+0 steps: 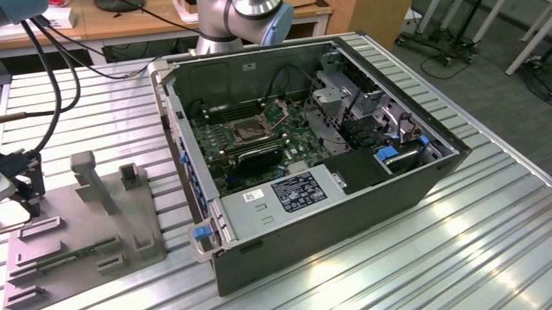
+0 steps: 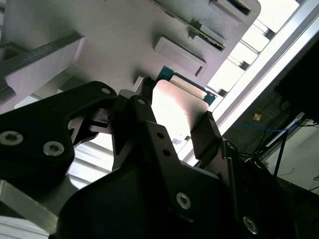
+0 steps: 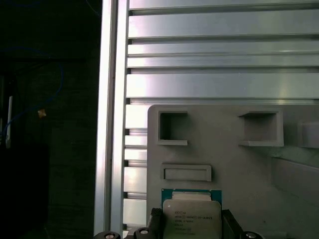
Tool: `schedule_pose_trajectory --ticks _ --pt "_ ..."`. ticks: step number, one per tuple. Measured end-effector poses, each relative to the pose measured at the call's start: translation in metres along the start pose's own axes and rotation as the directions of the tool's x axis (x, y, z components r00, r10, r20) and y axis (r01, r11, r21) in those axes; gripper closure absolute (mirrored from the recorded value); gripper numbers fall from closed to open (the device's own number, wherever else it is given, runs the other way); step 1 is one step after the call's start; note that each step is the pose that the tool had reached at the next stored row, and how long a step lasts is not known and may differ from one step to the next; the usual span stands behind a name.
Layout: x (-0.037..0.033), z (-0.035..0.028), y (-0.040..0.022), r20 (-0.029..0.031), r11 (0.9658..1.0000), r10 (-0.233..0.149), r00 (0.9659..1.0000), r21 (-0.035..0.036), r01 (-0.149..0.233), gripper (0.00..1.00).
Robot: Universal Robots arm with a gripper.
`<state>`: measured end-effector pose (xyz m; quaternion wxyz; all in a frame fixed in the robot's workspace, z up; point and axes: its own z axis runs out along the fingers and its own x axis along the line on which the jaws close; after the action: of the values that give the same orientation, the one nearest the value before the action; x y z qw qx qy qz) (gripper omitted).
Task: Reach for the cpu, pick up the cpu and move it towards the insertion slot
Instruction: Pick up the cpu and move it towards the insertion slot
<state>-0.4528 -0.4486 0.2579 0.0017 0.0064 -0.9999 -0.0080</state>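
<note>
Upright grey posts (image 1: 88,173) between tool (image 1: 33,200) clamping cpu (image 3: 192,219) and open case (image 1: 177,129), black cable (image 1: 274,87) beside insertion slot (image 1: 250,134)

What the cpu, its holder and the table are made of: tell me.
The cpu: matte silvery metal lid on a green board, likely laminate. The holder: dull grey plastic by its look, with moulded recesses. The table: bright ribbed metal, probably aluminium, glinting.
</note>
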Motion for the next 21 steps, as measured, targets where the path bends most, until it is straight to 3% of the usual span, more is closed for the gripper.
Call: schedule_pose_trajectory --ticks 11,21 --pt "0.0000 -0.0005 0.0000 -0.0003 1.0000 0.000 1.0000 0.0001 0.000 0.45" --pt "0.0000 -0.0130 0.0002 -0.0004 1.0000 0.000 1.0000 0.0001 0.000 0.45"
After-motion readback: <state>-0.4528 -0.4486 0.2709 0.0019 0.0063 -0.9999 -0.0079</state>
